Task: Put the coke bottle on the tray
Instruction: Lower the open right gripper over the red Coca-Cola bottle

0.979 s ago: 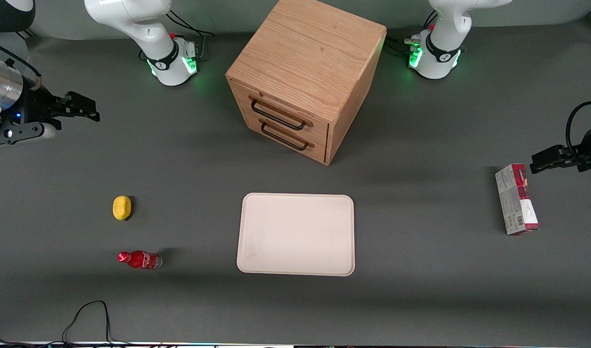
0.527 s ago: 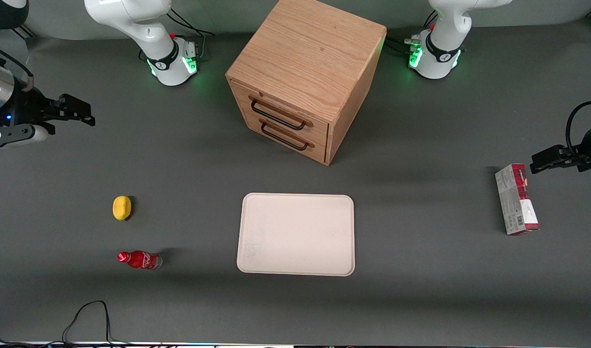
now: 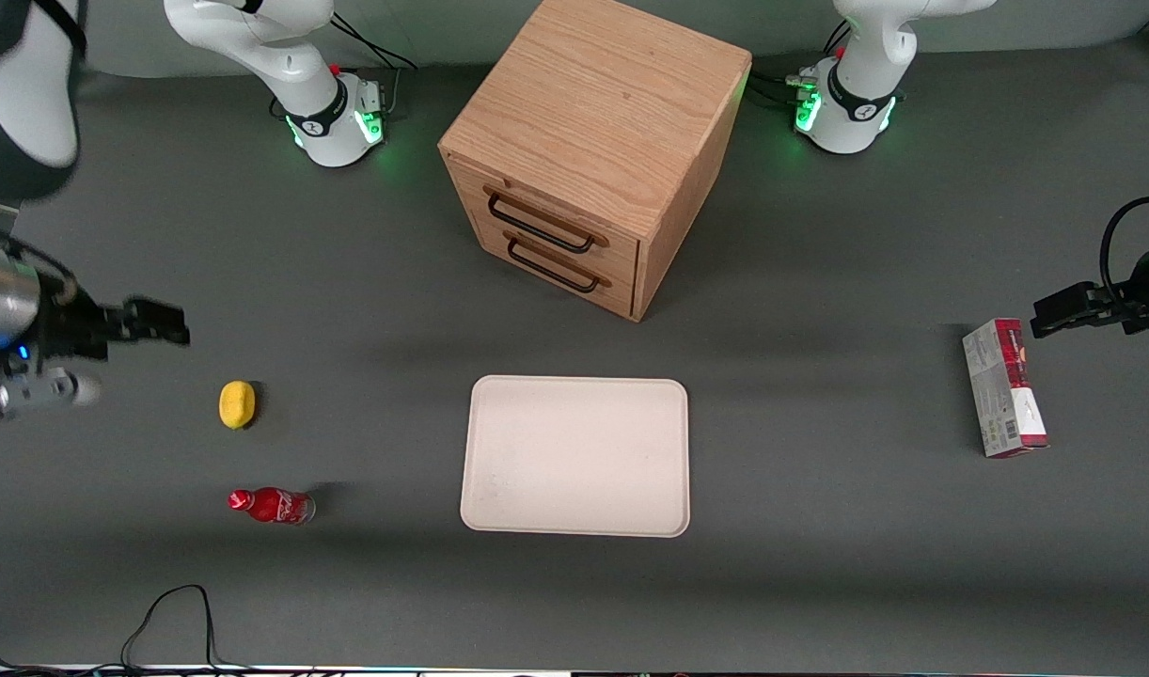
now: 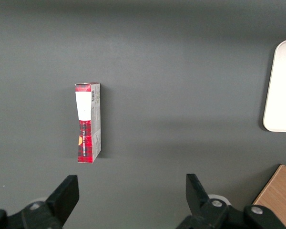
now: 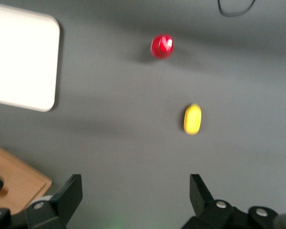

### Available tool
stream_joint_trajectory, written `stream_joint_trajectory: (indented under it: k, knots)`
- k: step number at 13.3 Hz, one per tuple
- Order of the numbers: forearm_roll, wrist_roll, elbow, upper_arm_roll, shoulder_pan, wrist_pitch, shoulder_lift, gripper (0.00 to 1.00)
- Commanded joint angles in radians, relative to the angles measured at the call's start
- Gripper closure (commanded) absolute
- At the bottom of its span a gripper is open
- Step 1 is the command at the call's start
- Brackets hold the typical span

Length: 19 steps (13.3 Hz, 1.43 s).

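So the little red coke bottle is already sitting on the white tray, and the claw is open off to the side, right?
Not quite: the coke bottle lies on the dark table, apart from the tray, near the lemon, as the front view shows. The claw is indeed open, off to the side.

The gripper hangs with fingers spread wide, over bare worktop. The lemon lies between it and the coke bottle. From bottle to tray, only flat grey worktop shows.
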Motion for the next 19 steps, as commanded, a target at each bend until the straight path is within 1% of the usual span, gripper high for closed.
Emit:
stream_joint_trajectory:
  k: [1,3,5,7,11,14,15,19]
  knots:
    - [0.026,0.016,0.186,0.003,-0.016,0.043,0.156,0.0]
    - [0.052,0.009,0.186,0.012,-0.062,0.084,0.187,0.0]
    - [0.093,0.009,0.185,0.021,-0.104,0.159,0.242,0.0]
    - [0.096,0.007,0.183,0.023,-0.119,0.234,0.288,0.0]
    - [0.096,0.007,0.181,0.024,-0.116,0.389,0.409,0.0]
    - [0.096,0.019,0.136,0.024,-0.102,0.486,0.443,0.0]
    - [0.093,0.019,0.108,0.023,-0.086,0.494,0.443,0.0]
    - [0.086,0.016,0.062,0.023,-0.081,0.494,0.428,0.0]
